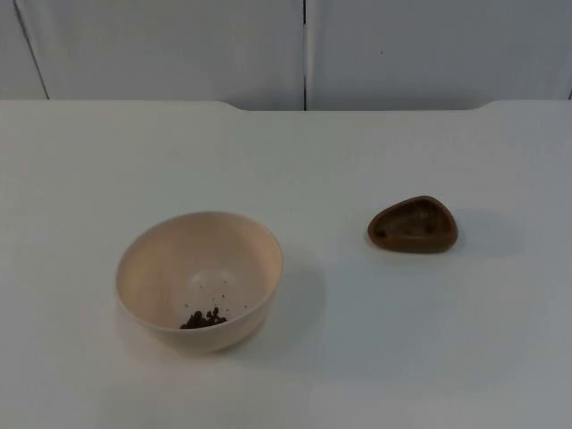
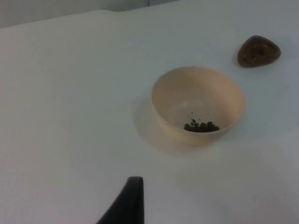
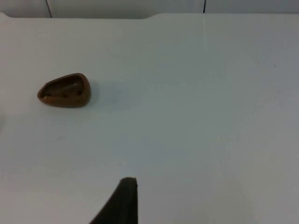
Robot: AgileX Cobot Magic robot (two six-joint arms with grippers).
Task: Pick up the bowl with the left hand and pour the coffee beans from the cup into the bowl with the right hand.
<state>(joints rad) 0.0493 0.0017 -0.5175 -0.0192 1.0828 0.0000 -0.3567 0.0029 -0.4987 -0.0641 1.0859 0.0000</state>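
Note:
A cream bowl (image 1: pixel 179 259) stands on the white table, left of the middle, with a small heap of dark coffee beans (image 1: pixel 204 318) at its bottom. To its right, well apart, sits a small brown teardrop-shaped cup (image 1: pixel 413 225), upright. My left gripper (image 2: pixel 127 200) hangs over the table some way short of the bowl (image 2: pixel 196 88) and touches nothing; the beans (image 2: pixel 201 126) and the cup (image 2: pixel 258 51) lie beyond it. My right gripper (image 3: pixel 122 200) is also above bare table, far from the cup (image 3: pixel 64 90), holding nothing.
The grey partition wall (image 1: pixel 304 45) closes off the back of the table (image 1: pixel 357 357). There is wide free room between bowl and cup and on either side of them.

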